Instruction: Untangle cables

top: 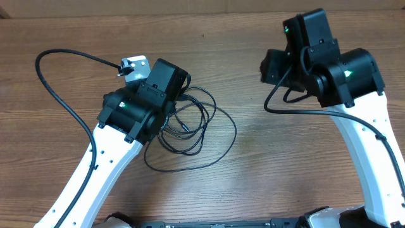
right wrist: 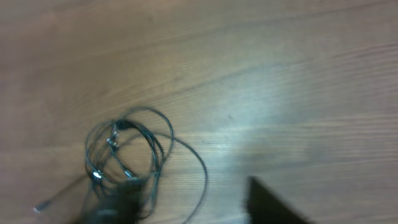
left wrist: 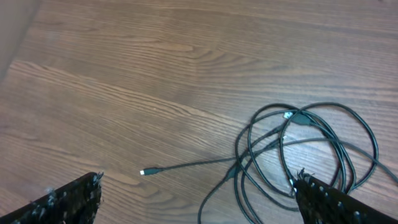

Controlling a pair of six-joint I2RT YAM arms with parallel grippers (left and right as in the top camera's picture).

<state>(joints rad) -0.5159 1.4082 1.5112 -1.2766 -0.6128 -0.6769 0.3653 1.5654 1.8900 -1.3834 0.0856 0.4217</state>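
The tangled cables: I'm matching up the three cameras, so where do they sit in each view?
Overhead: the cables lie just left of centre, partly under the left arm.
Left wrist: cables at lower right, one plug end trailing left.
Right wrist: cables at lower left, blurred.
Shared landmark: the wood-grain table beneath them in all three.

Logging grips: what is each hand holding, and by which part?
Nothing. The left hand hangs open by the cables; the right hand is open too, with nothing in it.
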